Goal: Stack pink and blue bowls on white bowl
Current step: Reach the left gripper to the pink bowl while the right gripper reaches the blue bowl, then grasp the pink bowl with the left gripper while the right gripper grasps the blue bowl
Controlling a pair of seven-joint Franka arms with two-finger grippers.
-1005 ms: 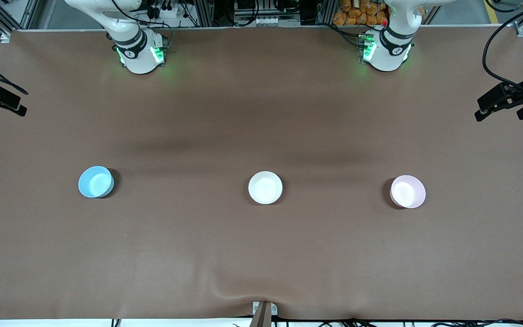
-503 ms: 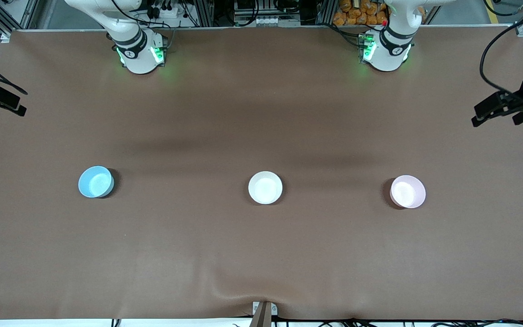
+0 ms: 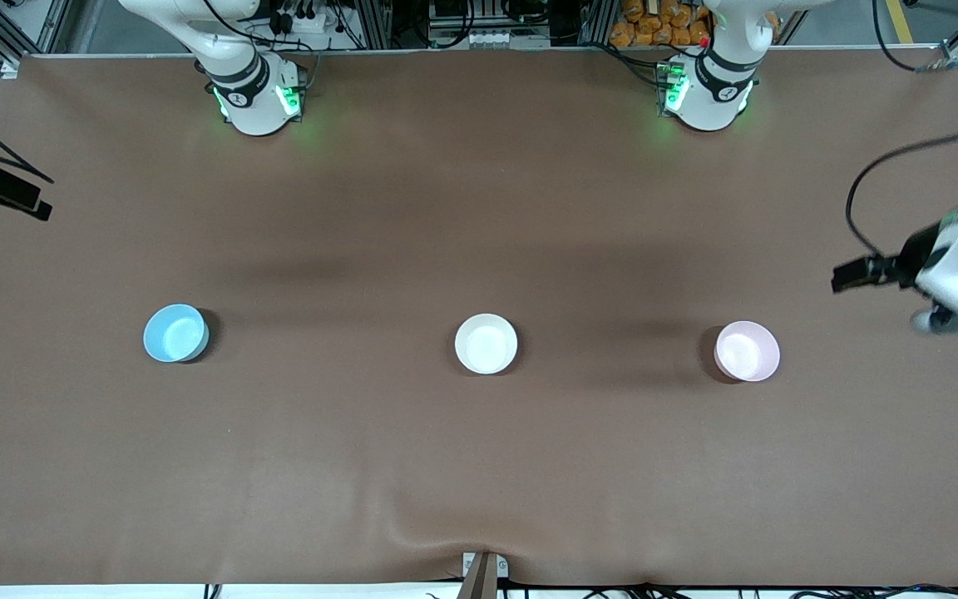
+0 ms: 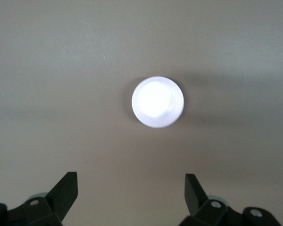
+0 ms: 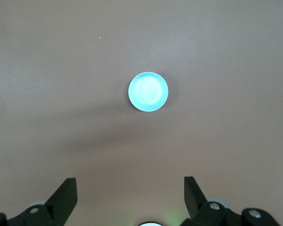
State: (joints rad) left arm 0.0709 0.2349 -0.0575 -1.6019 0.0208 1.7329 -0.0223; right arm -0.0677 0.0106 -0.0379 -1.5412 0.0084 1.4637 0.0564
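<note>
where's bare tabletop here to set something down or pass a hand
Bare brown table lies between the sky-blue bowl and the glossy white bowl, and between that and the pale pink bowl. Wide strips nearer and farther from the camera are bare. Busiest by the pink bowl: the open left gripper hangs there.

I find no text, label, brand, number or sign that I can read anywhere in these views.

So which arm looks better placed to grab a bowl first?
Probably the left. Its open gripper is out over its end of the table with the pink bowl in its view. The right gripper, also open, sits high at the table's edge, farther from the blue bowl.
</note>
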